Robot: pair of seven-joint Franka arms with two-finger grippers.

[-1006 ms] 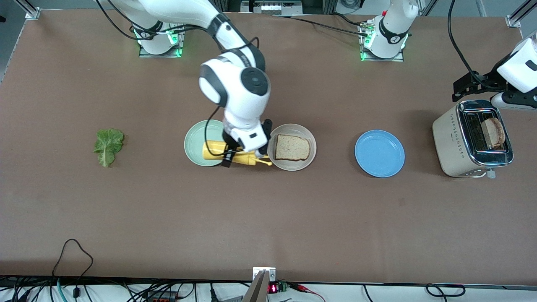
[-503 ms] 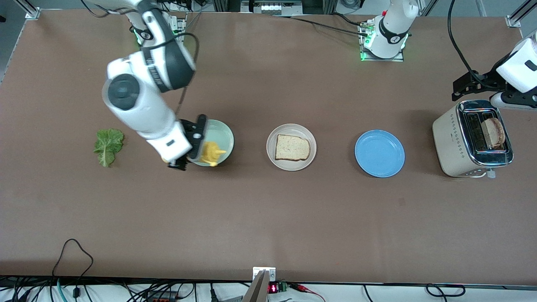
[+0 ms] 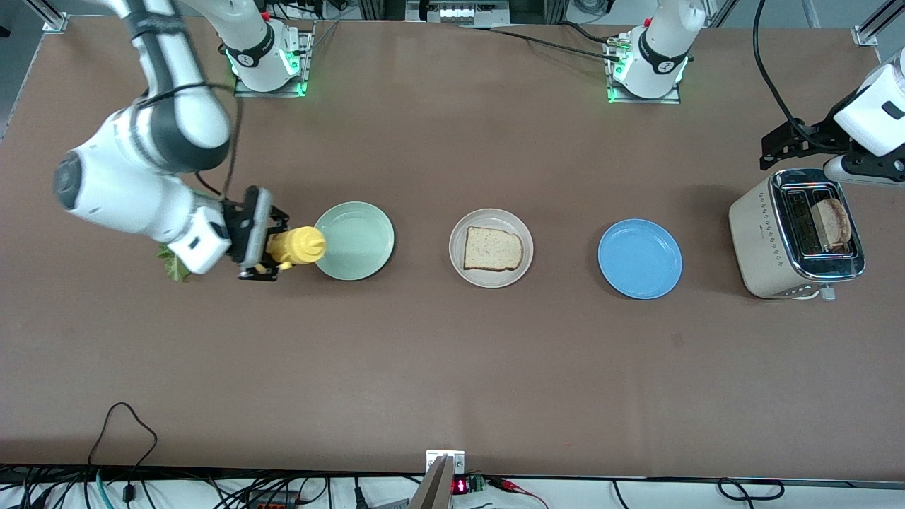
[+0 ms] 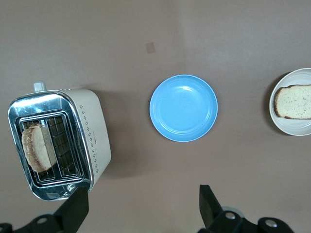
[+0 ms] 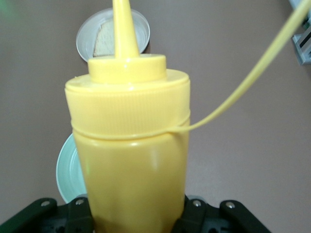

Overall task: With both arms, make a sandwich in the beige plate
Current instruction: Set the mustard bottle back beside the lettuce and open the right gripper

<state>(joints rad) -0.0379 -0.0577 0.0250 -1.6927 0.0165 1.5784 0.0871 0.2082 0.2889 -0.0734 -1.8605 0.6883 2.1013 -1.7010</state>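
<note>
- Beside the mint-green plate (image 3: 353,240), the right tool (image 3: 265,244) grips a yellow squeeze bottle (image 3: 297,245), lying sideways, nozzle toward the beige plate (image 3: 491,272).
- Bread slice (image 3: 493,249) lies there; lettuce leaf (image 3: 170,265) (mostly hidden) sits under that arm.
- Left tool (image 4: 141,208) hangs wide by the toaster (image 3: 795,237).

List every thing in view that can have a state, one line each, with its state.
Beige plate: holds one bread slice, flat, bare.
Toaster: second slice standing in a slot.
Lettuce: on the table, mostly hidden under the right arm.
Green plate: bare.
Blue plate: bare.
Yellow bottle: held sideways, nozzle toward the green plate.
Right gripper: shut on the bottle.
Left gripper: open, waiting above the toaster.
</note>
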